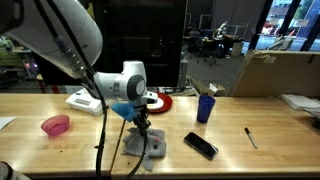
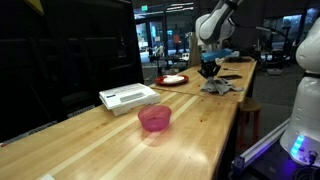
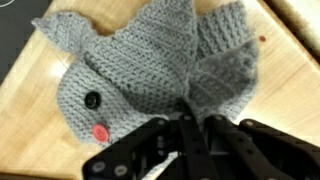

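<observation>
A grey crocheted toy (image 3: 130, 60) with a black button eye (image 3: 93, 99) and a pink nose (image 3: 100, 131) lies on the wooden table. In the wrist view my gripper (image 3: 190, 112) is shut, and a fold of the grey knit is pinched up between the fingertips. In both exterior views the gripper (image 1: 143, 128) (image 2: 209, 70) points down right over the toy (image 1: 146, 148) (image 2: 218, 87), which mostly rests on the tabletop.
A black phone (image 1: 200, 145) lies just beside the toy, with a blue cup (image 1: 205, 107) and a pen (image 1: 251, 137) past it. A red plate (image 1: 160, 100), a white box (image 2: 128, 97) and a pink bowl (image 1: 56, 125) stand further along the table.
</observation>
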Motion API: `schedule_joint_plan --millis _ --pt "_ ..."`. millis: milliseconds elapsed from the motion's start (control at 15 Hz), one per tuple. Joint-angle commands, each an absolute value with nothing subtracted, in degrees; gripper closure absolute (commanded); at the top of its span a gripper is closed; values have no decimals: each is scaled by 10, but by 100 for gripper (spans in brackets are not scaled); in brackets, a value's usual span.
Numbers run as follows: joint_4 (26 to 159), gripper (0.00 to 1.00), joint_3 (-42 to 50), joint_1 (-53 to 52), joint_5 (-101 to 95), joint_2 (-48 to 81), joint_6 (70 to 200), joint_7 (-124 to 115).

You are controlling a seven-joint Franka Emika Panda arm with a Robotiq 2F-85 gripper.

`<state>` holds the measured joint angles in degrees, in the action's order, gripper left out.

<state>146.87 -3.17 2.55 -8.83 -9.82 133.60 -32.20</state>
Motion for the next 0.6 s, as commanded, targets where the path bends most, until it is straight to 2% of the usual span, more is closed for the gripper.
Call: schedule_joint_plan --millis 0,533 --pt "1435 98 -42 18 -78 -86 1320 -331" --pt "1373 98 -50 2 -83 -45 1312 -333"
